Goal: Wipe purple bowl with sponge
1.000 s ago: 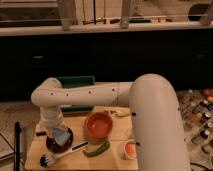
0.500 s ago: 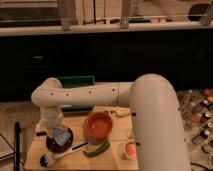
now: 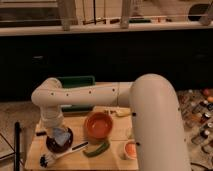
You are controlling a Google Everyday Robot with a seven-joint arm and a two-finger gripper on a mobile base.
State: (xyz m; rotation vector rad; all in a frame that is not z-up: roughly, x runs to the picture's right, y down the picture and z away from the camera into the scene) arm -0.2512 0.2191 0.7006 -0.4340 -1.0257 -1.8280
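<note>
The purple bowl [image 3: 59, 143] sits at the left of the wooden table [image 3: 115, 134], dark and glossy. My gripper [image 3: 58, 131] reaches down from the white arm [image 3: 85, 95] to above the bowl. The light blue-grey sponge [image 3: 61, 136] is at the gripper's tip, above the bowl, and the gripper is shut on it. The bowl's far rim is hidden behind the wrist.
A larger orange bowl [image 3: 98, 125] stands right of the purple bowl. A green pepper [image 3: 97, 149] and a white-handled brush [image 3: 60, 155] lie in front. A small white cup with orange inside [image 3: 129, 149] is at the right. A green bin [image 3: 76, 82] stands behind.
</note>
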